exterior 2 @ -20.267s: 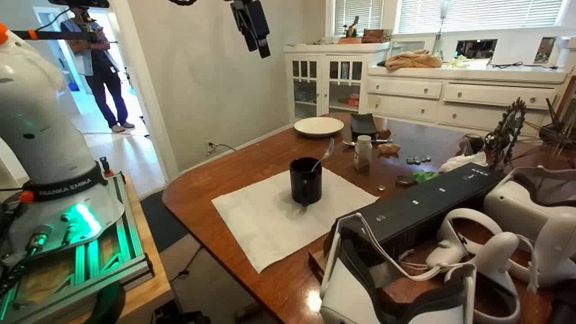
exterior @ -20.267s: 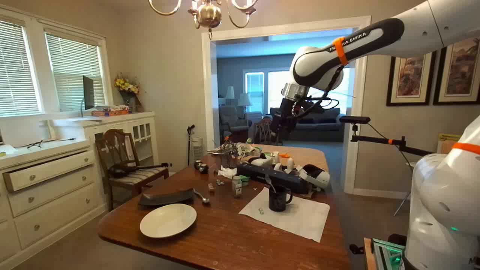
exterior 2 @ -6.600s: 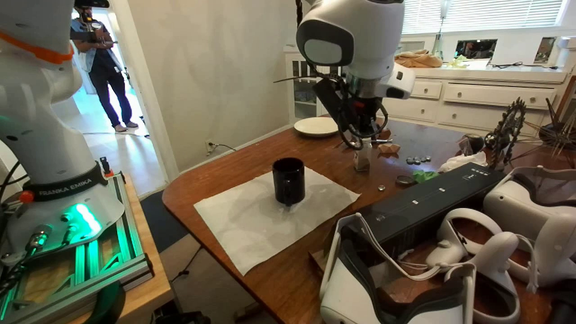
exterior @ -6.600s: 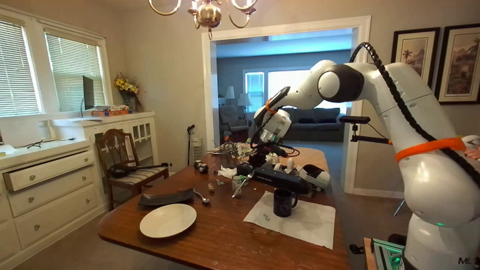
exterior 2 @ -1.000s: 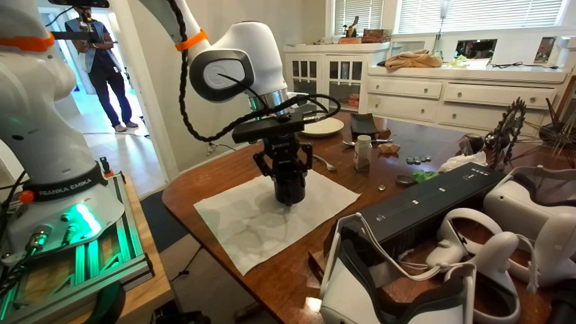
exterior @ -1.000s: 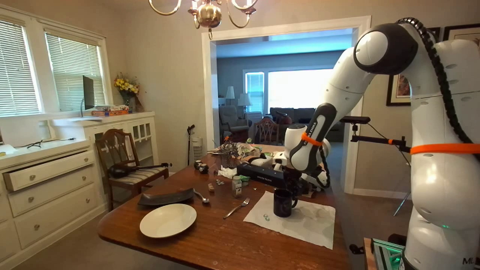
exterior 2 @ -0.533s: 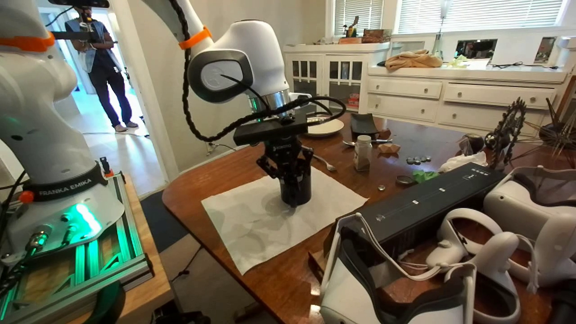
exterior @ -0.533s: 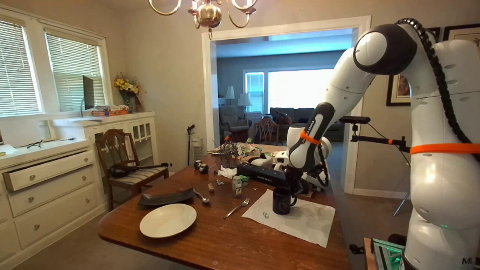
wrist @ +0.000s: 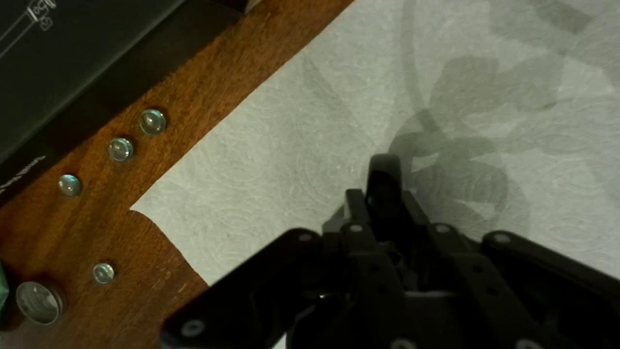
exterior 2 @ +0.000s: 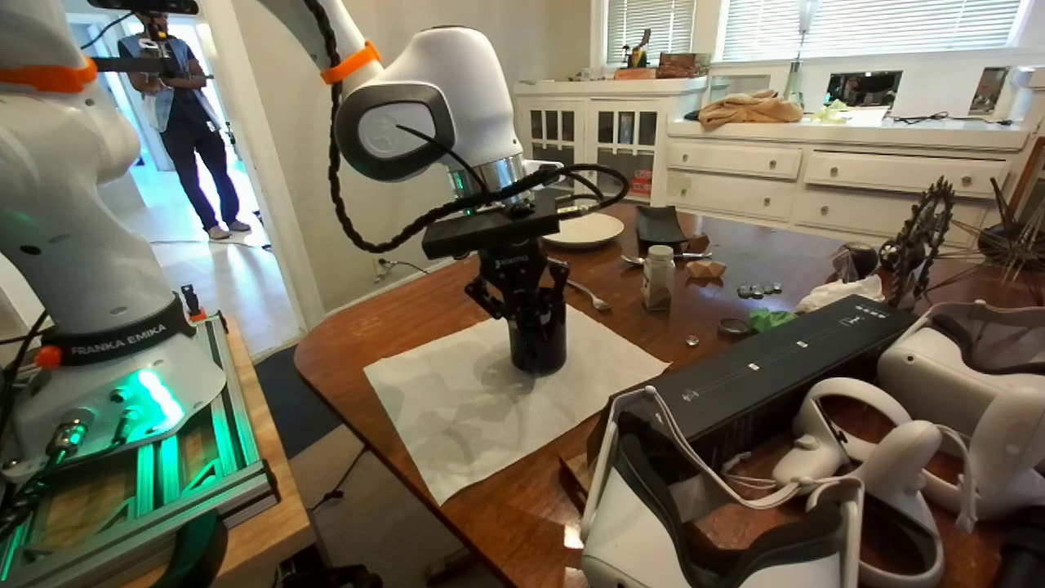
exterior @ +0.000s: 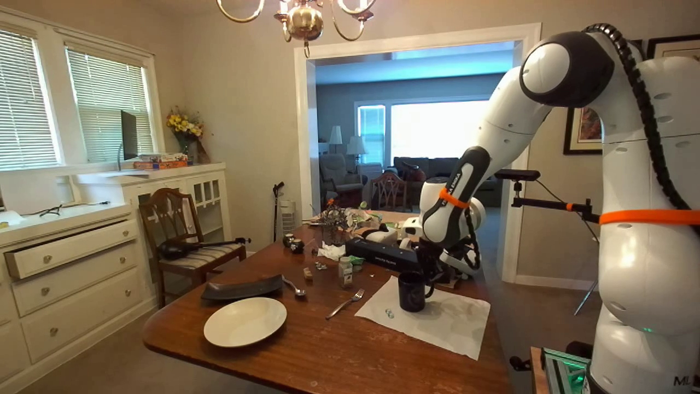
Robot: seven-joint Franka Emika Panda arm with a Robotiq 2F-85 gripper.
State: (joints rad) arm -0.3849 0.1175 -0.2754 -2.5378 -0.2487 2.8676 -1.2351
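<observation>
My gripper (wrist: 384, 199) is shut on the handle (wrist: 385, 167) of a black mug, one finger on each side of it. In an exterior view the mug (exterior: 411, 293) looks upright above a white paper towel (exterior: 451, 331); whether its base touches the paper I cannot tell. From an exterior view the gripper (exterior 2: 535, 314) hides much of the mug (exterior 2: 551, 351). Small glass beads (exterior: 389, 313) lie on the paper. Beside its edge a fork (exterior: 345, 304) rests on the wooden table.
A long black box (exterior 2: 784, 367) and white headsets (exterior 2: 718, 523) stand close to the paper. A jar (exterior 2: 658, 278), a spoon (exterior: 295, 287), a cream plate (exterior: 245, 323) and a dark tray (exterior: 243, 288) are farther along. Several beads (wrist: 120, 149) and a metal lid (wrist: 39, 303) lie beside the box.
Earlier the fork stood in the mug, then was in my gripper; now it lies on the table. Over the last second my jaws closed on the mug's handle, and mug and paper shifted slightly.
</observation>
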